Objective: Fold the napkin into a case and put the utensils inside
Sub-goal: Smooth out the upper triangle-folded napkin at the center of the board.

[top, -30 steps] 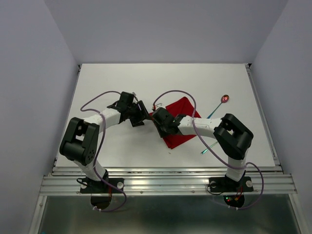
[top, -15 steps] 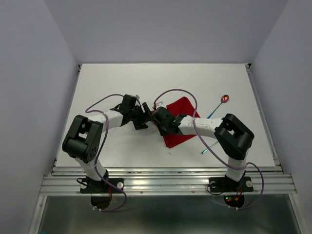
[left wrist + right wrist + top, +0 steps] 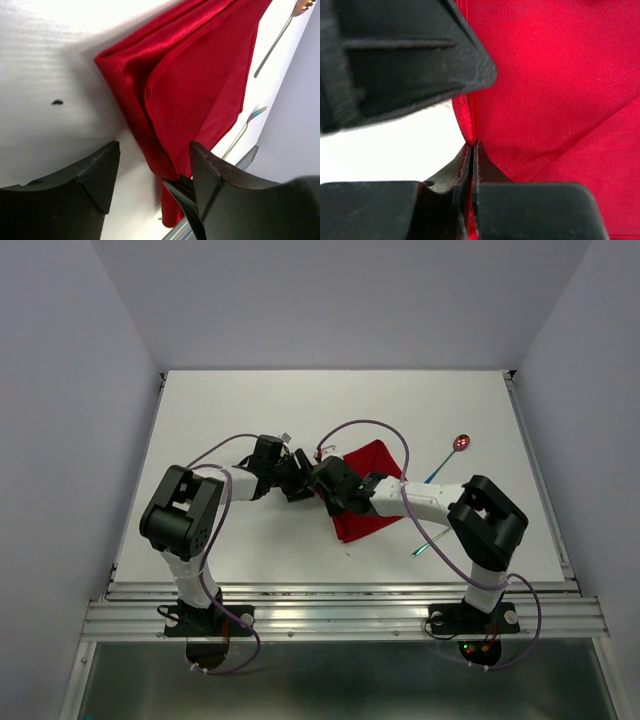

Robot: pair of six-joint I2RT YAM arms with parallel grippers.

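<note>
Now, glossy bright red napkin (image 3: 200,75) in several flat, overlapping layers

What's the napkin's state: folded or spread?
Folded, not spread: the napkin shows stacked layers along its edge in the left wrist view. The right gripper is shut on that folded edge.

Bright, even light falls from above. The white table (image 3: 50,30) glares almost blank in the right wrist view. The napkin (image 3: 200,75) shines, with a soft shadow beside it. The right gripper (image 3: 471,150) looks fuzzy up close.
</note>
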